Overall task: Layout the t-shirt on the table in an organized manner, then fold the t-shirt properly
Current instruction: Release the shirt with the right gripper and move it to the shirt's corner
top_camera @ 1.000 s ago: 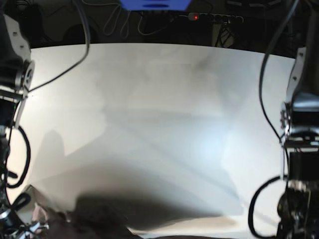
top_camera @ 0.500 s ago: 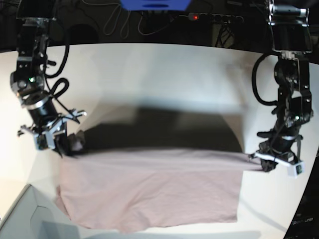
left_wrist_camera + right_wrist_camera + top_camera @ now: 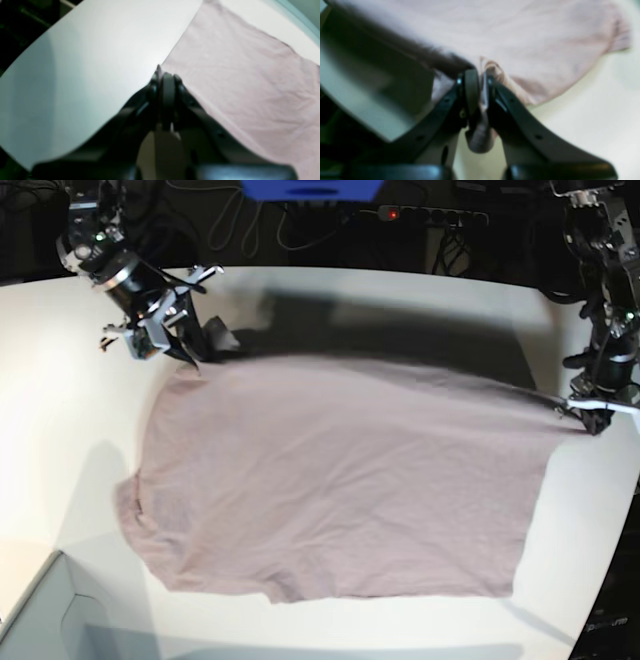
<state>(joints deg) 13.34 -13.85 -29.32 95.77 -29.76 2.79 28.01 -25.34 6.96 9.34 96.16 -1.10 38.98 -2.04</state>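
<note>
The right gripper [image 3: 190, 350] is clamped on a bunched corner of the t-shirt [image 3: 340, 480] at the far side of the table [image 3: 60, 410], a fold of cloth pinched between its jaws. The left gripper [image 3: 580, 412] is closed on the opposite far corner, with only a sliver of hem showing at its tips. Between them the far edge is drawn taut and lifted a little, casting a shadow behind. This looks like the laying-out step: next, I'd say, the right gripper needs to let go while the left keeps its hold. The shirt is dusty pink, mostly flat, lightly creased, one short sleeve out near the grey box [image 3: 40, 620].
</note>
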